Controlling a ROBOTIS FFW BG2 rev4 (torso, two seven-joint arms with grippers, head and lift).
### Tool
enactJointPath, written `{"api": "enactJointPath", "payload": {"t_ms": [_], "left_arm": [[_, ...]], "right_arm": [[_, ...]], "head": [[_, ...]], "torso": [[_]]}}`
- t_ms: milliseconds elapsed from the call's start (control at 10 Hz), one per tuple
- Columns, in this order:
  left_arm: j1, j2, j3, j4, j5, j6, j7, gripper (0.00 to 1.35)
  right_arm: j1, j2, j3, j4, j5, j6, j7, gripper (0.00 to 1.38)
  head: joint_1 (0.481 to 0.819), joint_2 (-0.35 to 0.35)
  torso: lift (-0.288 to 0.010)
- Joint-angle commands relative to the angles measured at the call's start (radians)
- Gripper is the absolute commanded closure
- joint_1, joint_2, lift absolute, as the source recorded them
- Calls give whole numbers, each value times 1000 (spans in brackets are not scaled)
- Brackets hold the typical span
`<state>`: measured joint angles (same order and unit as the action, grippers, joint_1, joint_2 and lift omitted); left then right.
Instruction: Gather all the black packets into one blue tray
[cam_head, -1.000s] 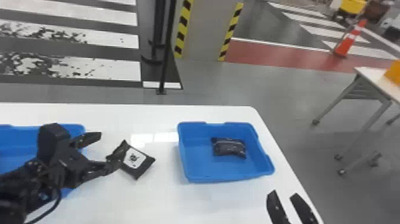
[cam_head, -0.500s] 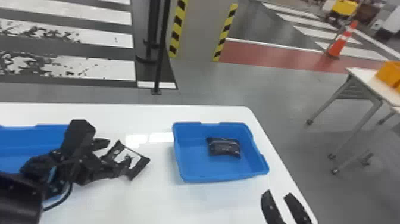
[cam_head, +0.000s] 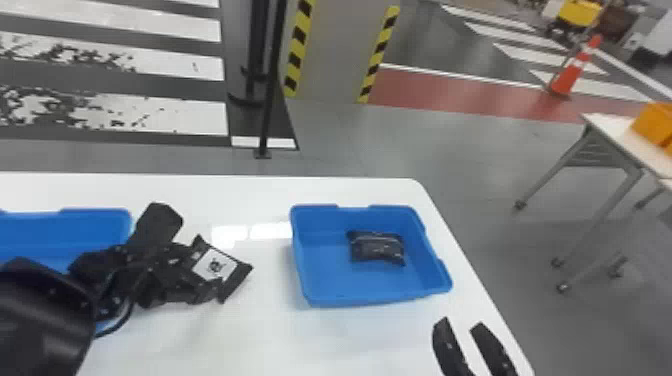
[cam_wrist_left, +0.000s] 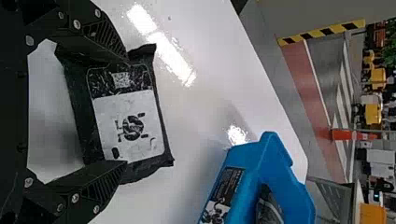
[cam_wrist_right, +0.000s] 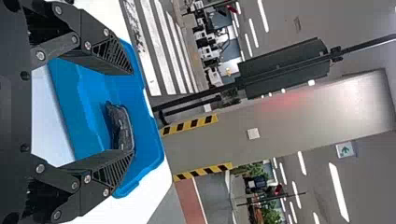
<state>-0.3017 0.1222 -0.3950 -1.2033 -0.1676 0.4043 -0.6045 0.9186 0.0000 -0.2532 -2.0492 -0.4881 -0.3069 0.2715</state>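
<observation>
On the white table, between the two trays, the loose black packet lies label up, slantwise. The left gripper reaches over it with jaws wide, one finger at either end, presumably so that closing will catch the packet across its length; whether they already press on it, I cannot tell. Just beyond, the right-hand tray bears another black packet flat on its floor, which makes it the likely gathering place. The right gripper is parked on the near side of that tray, its jaws apart with nothing between them, leaving room for the left arm's delivery. Farther left, partly behind the left arm, sits the other blue tray, perhaps the source.
</observation>
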Motion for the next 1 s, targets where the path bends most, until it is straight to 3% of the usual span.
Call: {"api": "enactJointPath", "payload": {"t_ms": [0,100,200,400,700,900], "left_arm": [[-27,-3,-32,53,0,-19,0,272],[-30,-3,-34,63,6,-14,0,357],[-27,-3,-30,63,16,-4,0,716],[-5,-3,-8,63,34,-39,6,1228],[27,0,38,53,42,-179,3,1208],[88,10,104,-74,40,-233,3,1208]], "right_arm": [[-6,0,4,6,-2,0,0,464],[-6,0,8,8,-6,0,0,464],[-6,0,8,8,-8,0,0,466],[-1,0,8,8,-16,0,3,464],[4,0,8,8,-20,0,3,464],[12,0,8,6,-22,0,3,464]], "head": [[695,-350],[695,-350],[695,-350],[695,-350],[695,-350],[695,-350]], "torso": [[-110],[-110],[-110],[-110],[-110],[-110]]}}
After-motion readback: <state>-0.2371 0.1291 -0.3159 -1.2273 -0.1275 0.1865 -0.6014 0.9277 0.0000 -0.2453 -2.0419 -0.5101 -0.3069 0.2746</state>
